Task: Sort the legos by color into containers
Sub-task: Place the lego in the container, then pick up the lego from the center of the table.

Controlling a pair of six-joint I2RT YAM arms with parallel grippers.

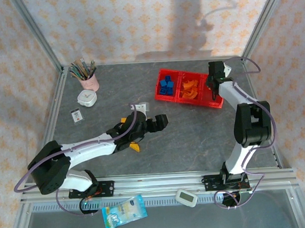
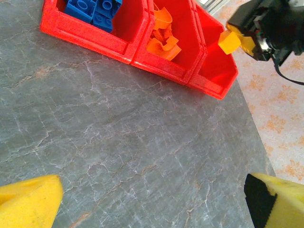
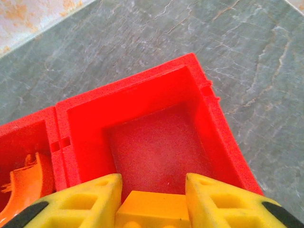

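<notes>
One yellow brick is sitting squeezed in my right tool. It is hanging right over the empty box at the 3 o'clock end of the red tray. My left tool is hanging open and holding nothing, well apart at 8 o'clock from the tray. Writing on the packet is looking too small to read.

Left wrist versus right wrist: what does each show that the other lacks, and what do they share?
Left wrist: the blue legos in one end of the red tray, the right gripper seen from outside above the opposite end, and the left gripper with jaws wide apart. Right wrist: a straight-down look into that end compartment, its visible floor bare. Shared: the red tray, the orange legos in the middle compartment, and the yellow-orange brick between the right jaws.
</notes>
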